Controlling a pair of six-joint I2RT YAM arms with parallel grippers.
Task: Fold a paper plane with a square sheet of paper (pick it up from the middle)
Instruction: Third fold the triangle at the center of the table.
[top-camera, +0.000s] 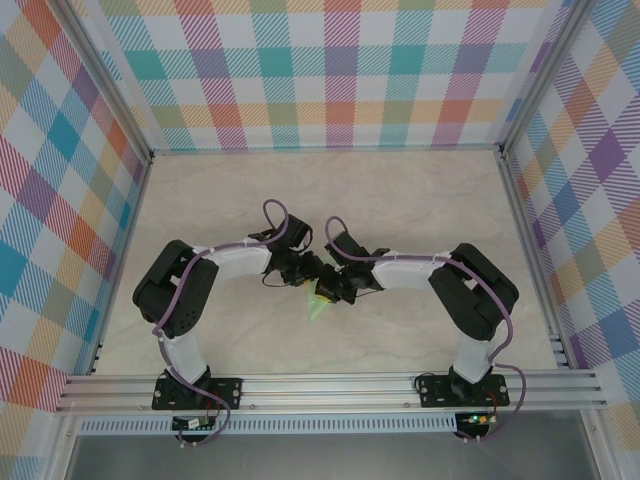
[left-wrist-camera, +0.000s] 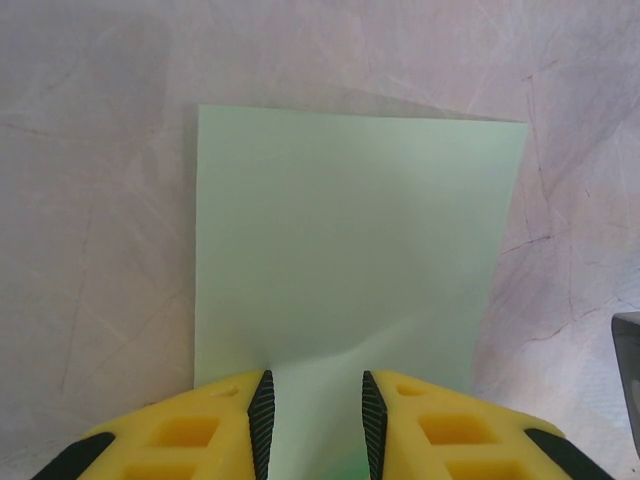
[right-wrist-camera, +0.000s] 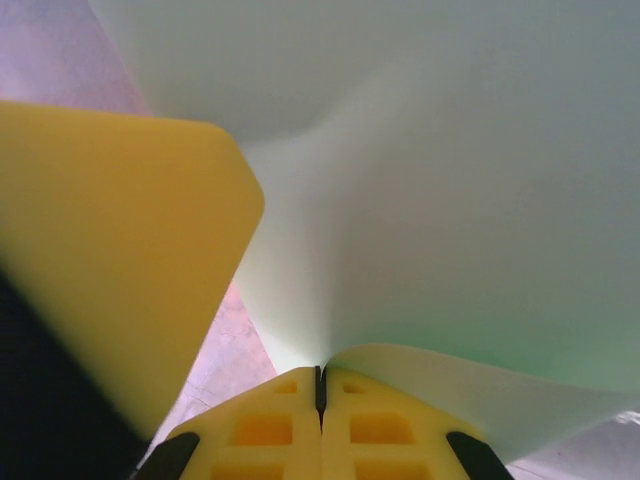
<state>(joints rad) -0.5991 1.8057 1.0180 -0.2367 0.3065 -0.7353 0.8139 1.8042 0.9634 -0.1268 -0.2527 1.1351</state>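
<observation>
Grip comes from the right claw (right-wrist-camera: 320, 385), whose jaws are pressed fully together on a pinch of the square sheet of paper (left-wrist-camera: 350, 240), so the pale green paper billows up and away from the closed seam in its wrist view. That pinch seems meant to raise the sheet off the tabletop (top-camera: 420, 200), since a flat sheet offers no edge to take. The left claw (left-wrist-camera: 317, 420) stands partly open, its black pads (left-wrist-camera: 262, 415) apart on either side of the paper's near part, clamping nothing that I can see. A soft ridge rises in the paper just ahead of that gap. Beyond it the sheet spreads over the tabletop, mid-workspace where both arms meet. Probably the left claw is placed to take or press that ridge.
</observation>
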